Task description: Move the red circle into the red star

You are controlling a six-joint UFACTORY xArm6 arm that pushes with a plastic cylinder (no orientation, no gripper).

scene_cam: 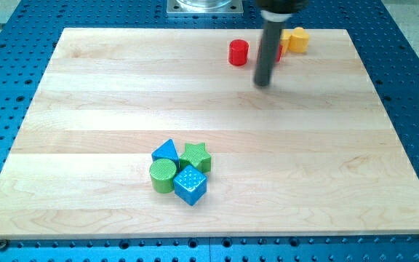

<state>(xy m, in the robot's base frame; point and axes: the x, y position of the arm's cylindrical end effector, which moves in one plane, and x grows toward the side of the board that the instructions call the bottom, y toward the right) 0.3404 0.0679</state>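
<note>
My tip (263, 83) rests on the board, bare and holding nothing. The red circle (238, 52) sits just to its upper left, apart from it. The red star (278, 52) is mostly hidden behind the rod, beside the yellow block (295, 39). The circle looks small, light and rigid, likely to slide easily but roll off a glancing push; I'd press squarely on its left side.

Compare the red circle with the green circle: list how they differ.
The red circle is red; the green circle is green. The red circle stands apart near the view's top, left of my tip; the green circle sits low, packed against the blue cube, blue triangle and green star. Both are upright round blocks.
</note>
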